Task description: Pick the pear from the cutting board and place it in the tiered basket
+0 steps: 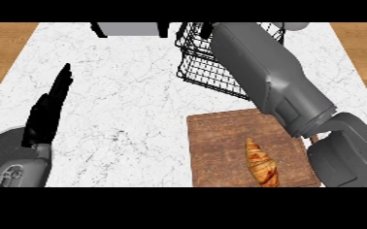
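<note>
A kitchen, white marbled bench (pixel 122 92) showing wood trim at both sides, wooden cutting board (pixel 225 145) lying on it carrying a croissant (pixel 262 164), black wire tiered basket (pixel 204 60) standing behind, grey appliance (pixel 129 29) sitting at the far edge

The right forearm (pixel 269 73) covers much of the wire basket (pixel 197 60) and hides its own hand and any pear, while the cutting board (pixel 222 145) and croissant (pixel 262 167) are cut off at the bottom.

Grey forearms (pixel 269 73), black left robot hand (pixel 46 111)
</note>
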